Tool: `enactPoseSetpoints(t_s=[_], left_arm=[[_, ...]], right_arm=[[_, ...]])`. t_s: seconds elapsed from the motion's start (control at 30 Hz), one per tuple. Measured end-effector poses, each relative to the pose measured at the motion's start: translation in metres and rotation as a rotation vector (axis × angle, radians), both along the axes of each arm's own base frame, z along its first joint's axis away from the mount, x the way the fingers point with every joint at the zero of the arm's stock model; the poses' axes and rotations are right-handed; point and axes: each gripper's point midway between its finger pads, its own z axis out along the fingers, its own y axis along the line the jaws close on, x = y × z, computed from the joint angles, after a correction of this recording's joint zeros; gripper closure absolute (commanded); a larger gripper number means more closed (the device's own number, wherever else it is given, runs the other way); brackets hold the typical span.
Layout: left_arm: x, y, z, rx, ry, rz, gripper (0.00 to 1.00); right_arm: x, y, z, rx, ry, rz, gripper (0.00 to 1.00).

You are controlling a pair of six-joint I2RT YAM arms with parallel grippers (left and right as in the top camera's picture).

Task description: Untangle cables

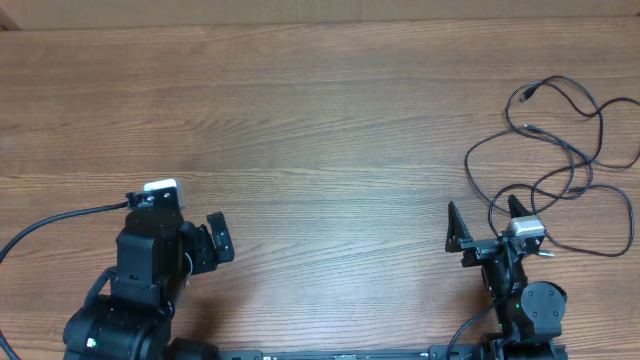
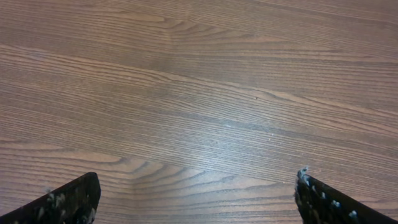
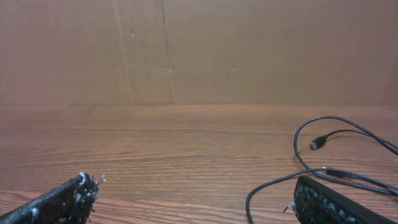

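The cables (image 1: 570, 165) are thin black cords lying in long loose loops at the right side of the wooden table, with small plugs near the far end (image 1: 527, 95). My right gripper (image 1: 485, 222) is open and empty, just left of the nearest loops. In the right wrist view the cables (image 3: 329, 171) curve past the right finger, a plug (image 3: 318, 144) beyond; the gripper (image 3: 196, 196) holds nothing. My left gripper (image 1: 212, 240) is open and empty at the front left, far from the cables. The left wrist view shows its jaws (image 2: 198, 196) over bare wood.
A thick black arm wire (image 1: 55, 222) runs from the left arm to the table's left edge. A brown cardboard wall (image 3: 199, 50) stands behind the table's far edge.
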Motion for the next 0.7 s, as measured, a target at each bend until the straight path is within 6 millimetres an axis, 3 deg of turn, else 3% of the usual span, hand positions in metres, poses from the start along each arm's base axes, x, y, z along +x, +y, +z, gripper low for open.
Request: enactPoseSetpoints(t_s=[0.7], left_arm=[[0.0, 0.0, 0.0, 0.0, 0.0, 0.0, 0.0]], right_arm=[[0.0, 0.0, 0.0, 0.0, 0.0, 0.0, 0.0]])
